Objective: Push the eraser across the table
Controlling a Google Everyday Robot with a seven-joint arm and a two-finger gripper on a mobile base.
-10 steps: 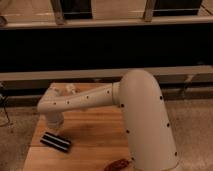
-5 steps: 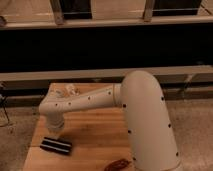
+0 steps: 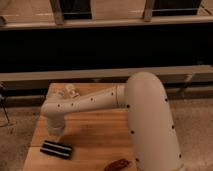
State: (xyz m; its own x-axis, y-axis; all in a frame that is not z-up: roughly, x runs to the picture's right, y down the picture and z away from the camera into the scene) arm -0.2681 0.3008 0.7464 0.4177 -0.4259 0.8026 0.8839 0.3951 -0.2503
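Camera view, jaws by eraser (image 3: pixel 56 149), table (image 3: pixel 100 131) edge

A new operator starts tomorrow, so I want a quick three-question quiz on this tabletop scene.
1. True or false: the eraser lies on the table, towards the left of the view.
2. Where is the hand? A) pointing down just behind the eraser; B) at the table's far edge; C) off the table.
3. Fill in: the reddish-brown object lies at the ____ edge of the view.
Key: 1 true; 2 A; 3 bottom.
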